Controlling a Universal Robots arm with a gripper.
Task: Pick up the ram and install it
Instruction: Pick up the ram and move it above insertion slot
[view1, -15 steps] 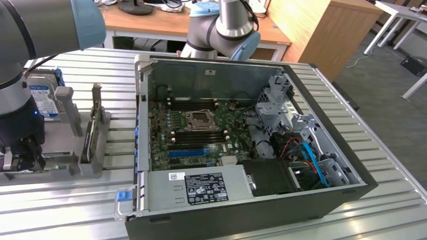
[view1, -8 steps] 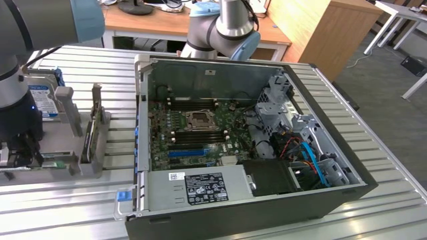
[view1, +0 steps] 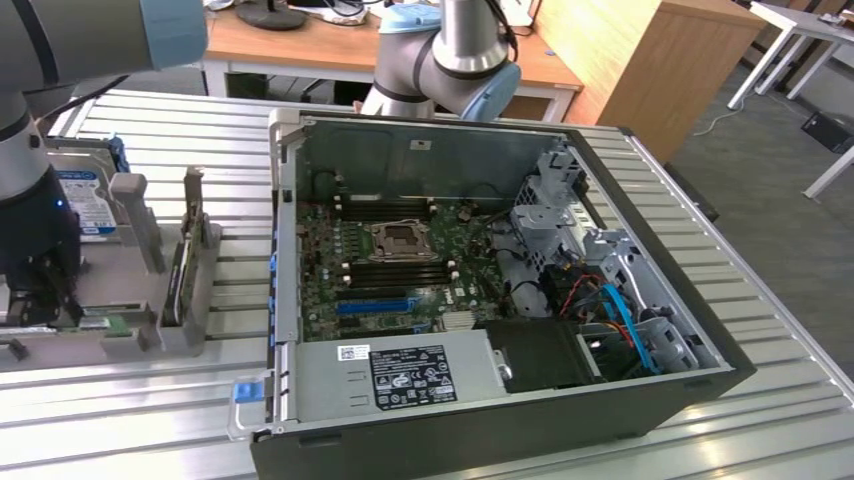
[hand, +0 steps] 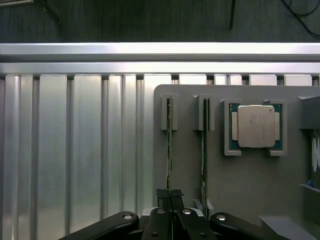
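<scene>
An open computer case (view1: 534, 440) is lying on the slatted metal table (view1: 134, 420), its motherboard (view1: 334, 285) facing up. At the exterior view's left, the gripper (view1: 47, 295) is hanging low over a grey holder (view1: 187, 310), just beside a hard drive (view1: 78, 205).

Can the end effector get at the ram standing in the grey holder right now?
Probably yes: the end effector sits shut on the ram, at its edge, with nothing in the way; the neighbouring stick stands apart.

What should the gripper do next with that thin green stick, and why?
Probably lift it straight up: the gripper looks shut on the ram, which stands on edge, slotted into the grey holder, so pulling sideways might jam it.
</scene>
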